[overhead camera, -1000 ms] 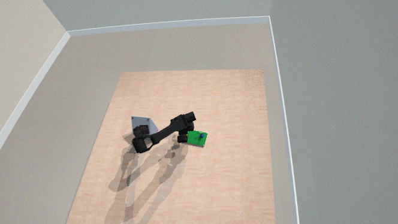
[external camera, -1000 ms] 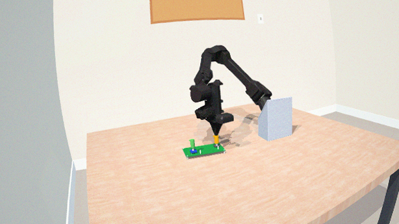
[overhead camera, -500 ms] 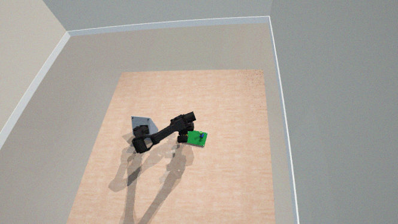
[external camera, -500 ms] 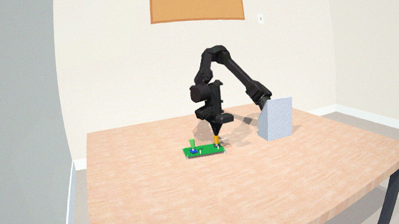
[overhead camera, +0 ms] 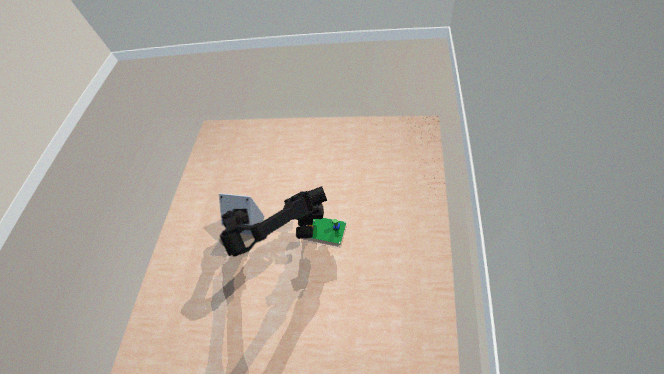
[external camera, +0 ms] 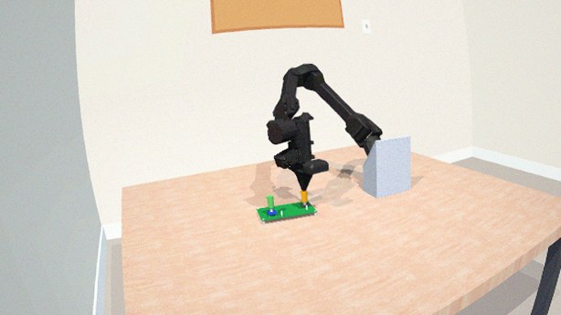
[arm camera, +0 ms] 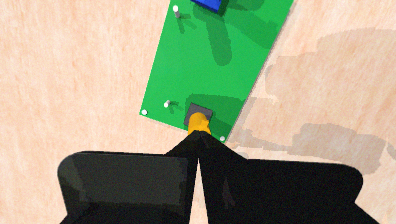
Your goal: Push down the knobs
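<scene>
A: Item one, far left of the side view?

B: Green knob (external camera: 270,202), upright on a blue part (external camera: 272,212) at the 9 o'clock end of the board (external camera: 286,213). It stands tall above the blue part, so I judge it not yet pushed down. Nothing touches it.

A: Next along?

B: The board itself, green, lying flat on the counter (external camera: 338,263). A small white pin stands beside the blue part. Its short legs are too small to make out.

A: And at the 3 o'clock end?

B: Orange knob (external camera: 303,197), upright over a grey part (arm camera: 199,112). The hand (external camera: 303,187) sits directly on top of it, pointing straight down. The fingers are pressed together with nothing between them; the closed tip bears on the knob's crown like a plunger. From the wrist view the orange knob (arm camera: 199,123) shows just beyond the tip, at 12 o'clock from it.

A: Further right?

B: The arm's pale grey base block (external camera: 387,167), well apart from the board.

A: Progress?

B: First press in hand, as I judge it. The orange knob appears to have some height left; whether it is fully seated cannot be told. Left to do: finish this press without tilting the grey part, press the green knob, open the hand, withdraw, hold still.
</scene>
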